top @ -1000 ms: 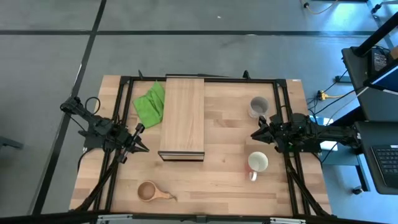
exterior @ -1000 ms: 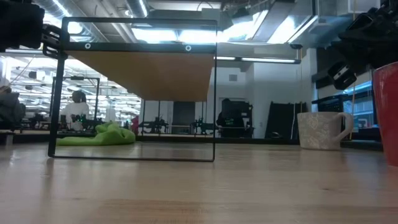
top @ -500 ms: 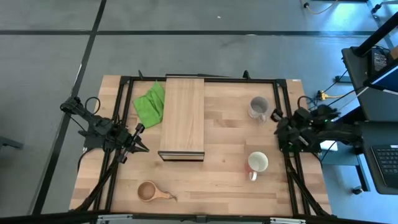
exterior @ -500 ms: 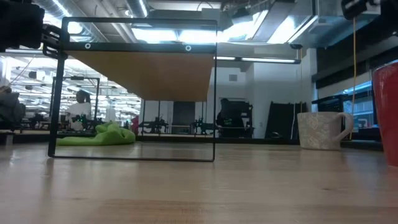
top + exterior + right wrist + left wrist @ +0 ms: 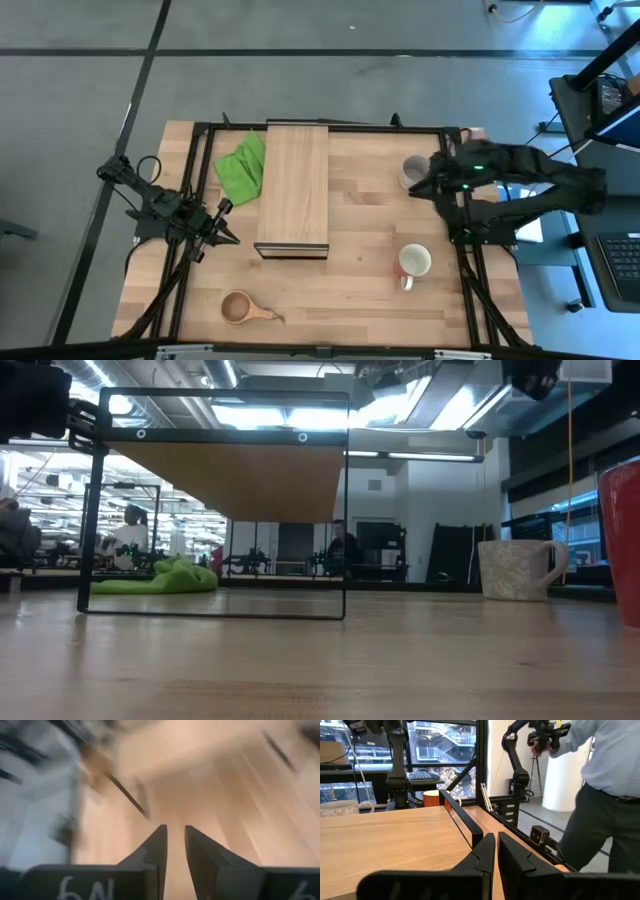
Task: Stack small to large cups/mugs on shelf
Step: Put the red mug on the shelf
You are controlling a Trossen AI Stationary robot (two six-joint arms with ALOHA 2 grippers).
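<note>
The light-wood shelf [image 5: 292,188] sits raised on a black frame [image 5: 215,505]. The grey mug [image 5: 415,172] stands at the far right of the table and the red mug [image 5: 413,263] nearer the front; both stand upright on their bases. At the front left, the small wooden cup [image 5: 242,307] rests on its base. My right gripper [image 5: 420,189] hangs high above the table beside the grey mug, tipped downward, its fingers [image 5: 157,845] narrowly open and empty. By the left edge my left gripper [image 5: 229,223] waits level and shut [image 5: 496,842].
A green cloth [image 5: 241,167] lies left of the shelf at the back. Black frame rails [image 5: 455,150] run round the table. A person [image 5: 605,775] stands beyond the table's front edge. Bare tabletop lies between the shelf and the mugs.
My right gripper has risen from low near the right edge, between the two mugs. It has tipped from level to slanting downward and shifted a little toward the far edge, beside the grey mug. No cup has moved.
</note>
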